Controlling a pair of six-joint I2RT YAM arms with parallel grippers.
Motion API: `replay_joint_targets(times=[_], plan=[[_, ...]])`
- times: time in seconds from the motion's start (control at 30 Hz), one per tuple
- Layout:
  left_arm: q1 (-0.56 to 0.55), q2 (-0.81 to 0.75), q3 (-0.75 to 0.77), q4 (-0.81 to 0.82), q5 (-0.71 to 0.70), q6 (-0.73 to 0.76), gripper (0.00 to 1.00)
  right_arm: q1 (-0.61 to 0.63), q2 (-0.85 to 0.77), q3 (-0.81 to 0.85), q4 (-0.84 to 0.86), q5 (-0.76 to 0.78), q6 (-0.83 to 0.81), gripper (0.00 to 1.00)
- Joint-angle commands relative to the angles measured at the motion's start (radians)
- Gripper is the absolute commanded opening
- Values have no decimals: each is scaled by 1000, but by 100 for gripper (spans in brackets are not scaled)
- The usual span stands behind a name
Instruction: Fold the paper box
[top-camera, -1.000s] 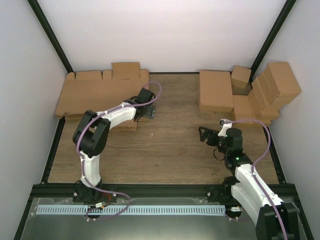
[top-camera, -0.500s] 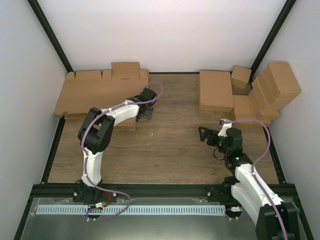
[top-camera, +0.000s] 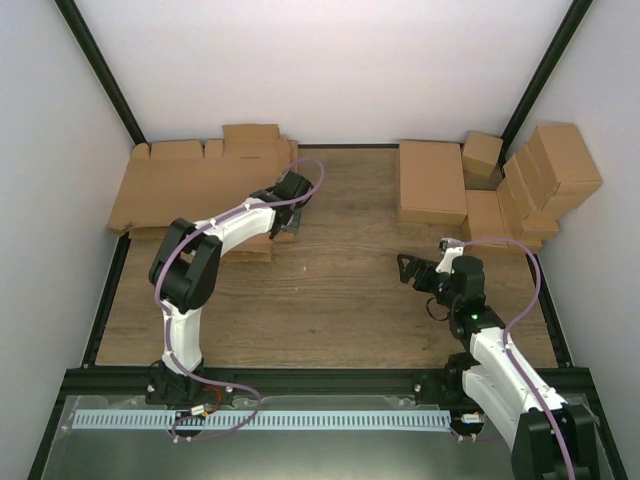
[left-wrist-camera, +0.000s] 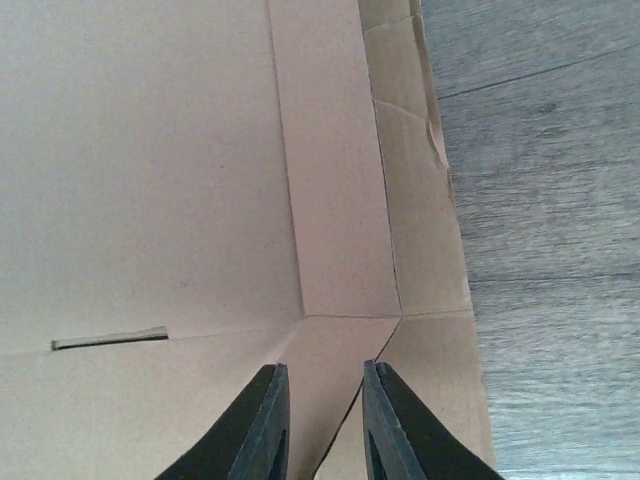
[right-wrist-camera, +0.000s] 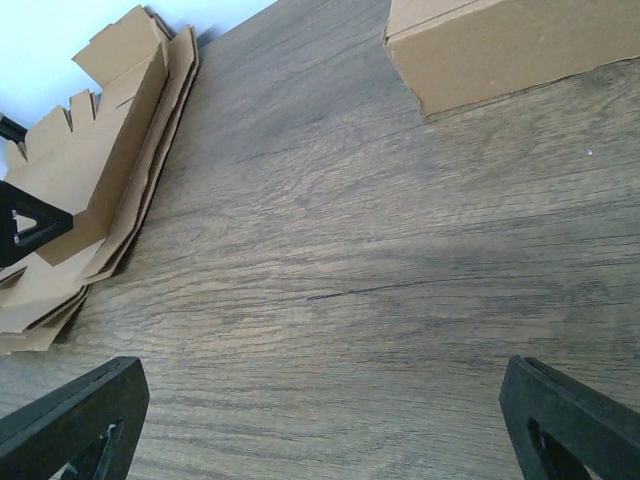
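Observation:
The paper box (top-camera: 190, 185) is a flat brown die-cut sheet with flaps, lying on top of the stack at the back left. It fills the left wrist view (left-wrist-camera: 150, 150), creases and a slot showing. My left gripper (top-camera: 286, 226) points down at its right edge. Its fingers (left-wrist-camera: 320, 368) stand a narrow gap apart over a corner flap, a cut line running between them. I see nothing clearly pinched. My right gripper (top-camera: 405, 268) hovers wide open over bare wood at the right (right-wrist-camera: 325, 365), holding nothing.
A wide closed cardboard box (top-camera: 432, 180) sits at the back centre-right, its corner also in the right wrist view (right-wrist-camera: 500, 45). Several smaller finished boxes (top-camera: 540, 175) are piled in the back right corner. More flat blanks (right-wrist-camera: 100, 200) lie under the sheet.
My left gripper's jaws have narrowed from wide apart to a small gap, and the wrist has shifted slightly left onto the sheet's edge. The right arm has not moved.

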Motion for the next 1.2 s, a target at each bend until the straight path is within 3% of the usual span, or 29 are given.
replay_joint_targets(times=[0.0, 0.2, 0.4, 0.6, 0.9, 1.17], plan=[[11, -18, 22, -42, -73, 4, 18, 9, -4, 18, 12, 2, -6, 100], [11, -42, 23, -67, -75, 13, 4, 10, -3, 17, 14, -1, -6, 100], [6, -133, 32, -135, -60, 21, 4, 11, -1, 18, 16, -2, -6, 100], [-27, -264, 21, -242, 56, -2, 4, 11, -1, 18, 17, -3, -6, 100], [-111, -501, -185, -260, 414, -84, 4, 11, 12, 21, 22, -10, -7, 100], [-244, -660, -386, -60, 626, -261, 4, 9, 52, 52, 0, -23, 2, 100]])
